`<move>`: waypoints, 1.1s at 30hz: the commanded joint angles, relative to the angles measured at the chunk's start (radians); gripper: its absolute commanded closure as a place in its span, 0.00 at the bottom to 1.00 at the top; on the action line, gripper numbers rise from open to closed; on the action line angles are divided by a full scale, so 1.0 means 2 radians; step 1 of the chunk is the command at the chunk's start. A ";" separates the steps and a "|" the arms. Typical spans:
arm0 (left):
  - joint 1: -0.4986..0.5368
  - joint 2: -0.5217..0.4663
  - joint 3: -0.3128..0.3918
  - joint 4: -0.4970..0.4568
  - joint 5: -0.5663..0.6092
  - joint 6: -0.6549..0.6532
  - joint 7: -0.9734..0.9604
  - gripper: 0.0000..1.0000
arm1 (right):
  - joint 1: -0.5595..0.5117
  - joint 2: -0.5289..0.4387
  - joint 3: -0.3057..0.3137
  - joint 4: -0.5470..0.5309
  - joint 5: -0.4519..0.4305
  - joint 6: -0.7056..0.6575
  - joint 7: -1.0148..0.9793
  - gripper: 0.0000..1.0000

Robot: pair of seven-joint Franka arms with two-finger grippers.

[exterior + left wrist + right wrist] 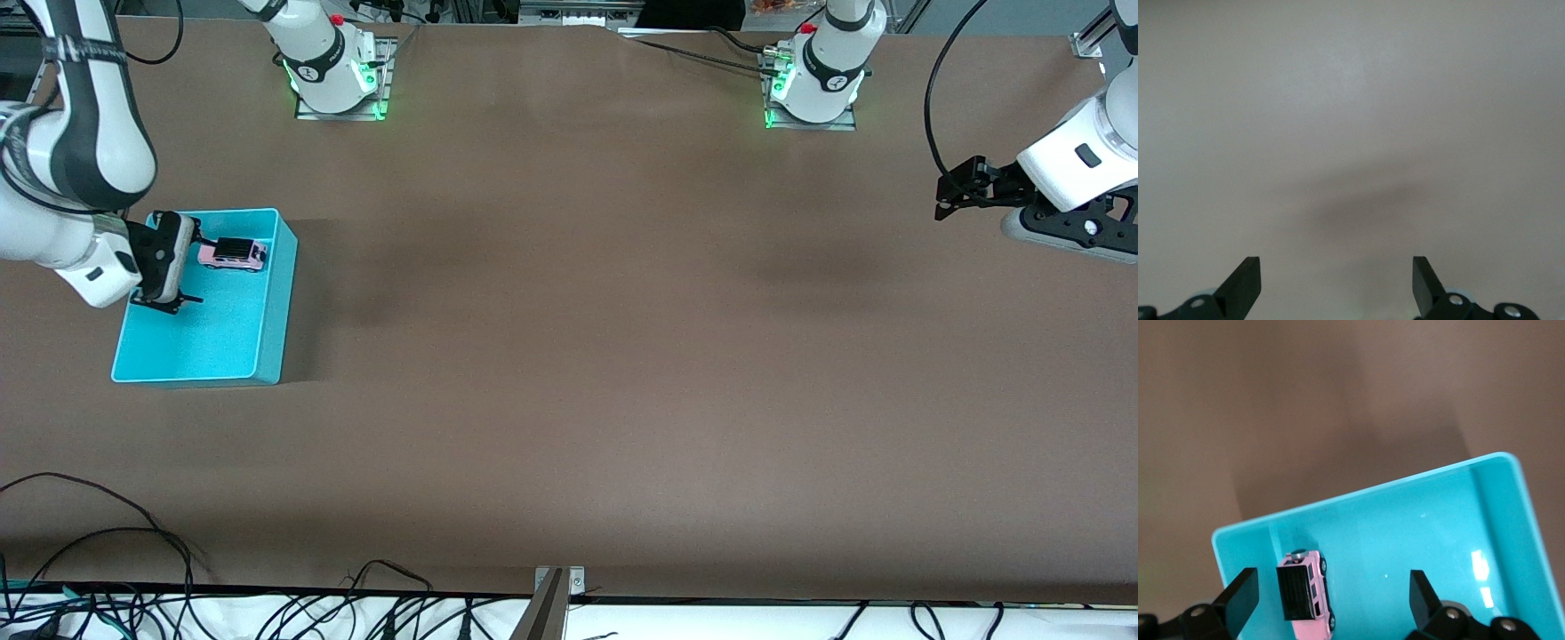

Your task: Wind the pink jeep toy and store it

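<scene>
A: 2 arms are showing, 1 at each end of the table (569,356). Where is the pink jeep toy (233,255) sitting?

B: It is lying inside the turquoise bin (271,302), on the bin's floor, in the part farther from the front camera and close to the wall there. Black roof panel is facing up, wheels down. Nothing is gripping it.

A: And the right gripper (182,267)?

B: It is hanging over the bin at the right arm's end of the table, just beside the toy. In the right wrist view its fingers (1238,597) are standing wide apart, with the pink jeep toy (1308,593) lying between them, close to 1 finger; I cannot tell whether that finger is touching it.

A: Left gripper (956,191)?

B: It is waiting in the air over bare brown table at the left arm's end, well apart from the bin. The left wrist view is showing its fingers (1245,283) spread, only the tabletop and a soft shadow under them.

A: Anything else?

B: Cables (133,569) are trailing along the table edge nearest the front camera.
</scene>
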 commanded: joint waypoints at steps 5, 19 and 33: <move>0.003 0.008 -0.002 0.018 0.007 -0.012 -0.001 0.00 | 0.001 0.003 0.025 0.125 -0.032 -0.091 0.227 0.00; 0.003 0.008 -0.002 0.019 0.007 -0.012 -0.001 0.00 | 0.009 0.007 0.025 0.215 -0.051 -0.153 0.523 0.00; 0.003 0.008 -0.002 0.018 0.007 -0.012 -0.001 0.00 | 0.008 0.003 0.024 0.244 -0.058 -0.167 0.666 0.00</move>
